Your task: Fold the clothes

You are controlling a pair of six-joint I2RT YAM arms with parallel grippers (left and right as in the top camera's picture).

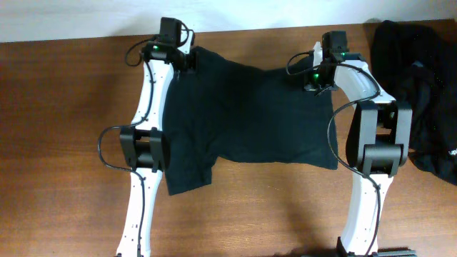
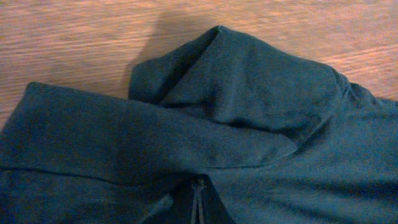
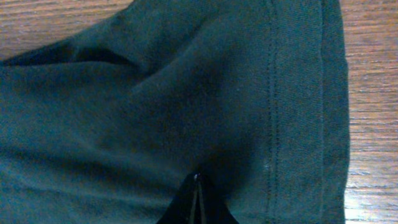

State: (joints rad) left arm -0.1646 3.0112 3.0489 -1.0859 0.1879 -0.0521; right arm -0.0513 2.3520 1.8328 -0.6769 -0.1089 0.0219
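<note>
A black short-sleeved T-shirt (image 1: 250,114) lies spread on the wooden table (image 1: 64,143), with one sleeve (image 1: 189,171) sticking out at the lower left. My left gripper (image 1: 187,61) is at the shirt's far left corner, shut, and creases run into its tips. In the left wrist view its closed tips (image 2: 199,186) pinch the T-shirt (image 2: 261,93) below a raised fold. My right gripper (image 1: 318,84) is at the far right corner, shut too. In the right wrist view the tips (image 3: 198,183) nip the T-shirt (image 3: 155,93) beside a stitched hem (image 3: 298,93).
A heap of other black clothes (image 1: 418,86) lies at the table's right edge, and one bears a small white mark (image 1: 451,152). Both arm bases stand at the near side, left (image 1: 139,150) and right (image 1: 378,135). Bare wood shows on the left and in front.
</note>
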